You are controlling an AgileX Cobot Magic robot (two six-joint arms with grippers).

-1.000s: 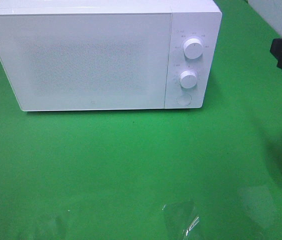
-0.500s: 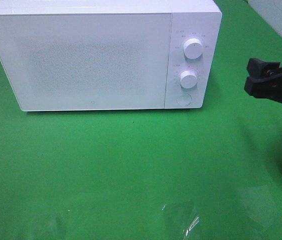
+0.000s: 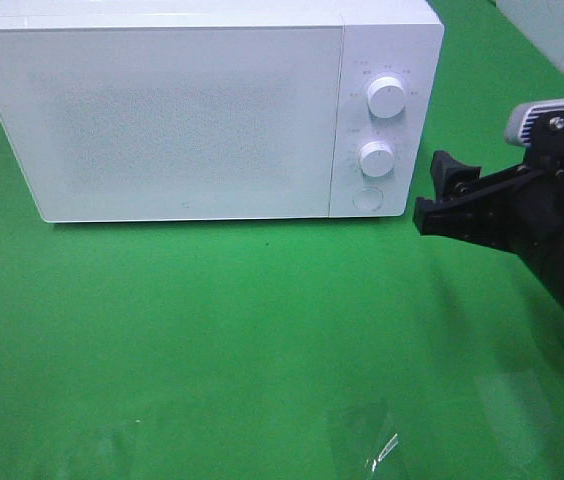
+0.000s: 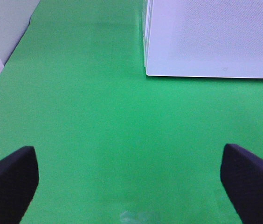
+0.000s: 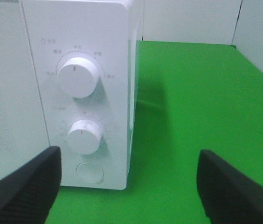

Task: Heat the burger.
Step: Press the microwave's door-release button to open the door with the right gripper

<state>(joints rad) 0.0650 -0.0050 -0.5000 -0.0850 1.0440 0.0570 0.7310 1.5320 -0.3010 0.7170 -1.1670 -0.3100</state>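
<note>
Green tabletop (image 3: 262, 330) w/ a white microwave (image 3: 182, 110) at the back, door closed, two knobs and a round button (image 3: 367, 198) on its right panel. Right claw (image 3: 437, 195) hangs just right of that panel, jaws apart, holding nothing (facing the knobs in wrist view). Left claw (image 4: 129, 179) also spread wide over bare green near the microwave's corner; burger not visible in any view.

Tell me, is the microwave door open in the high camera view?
No, the microwave door sits shut, flush with the control panel.
</note>
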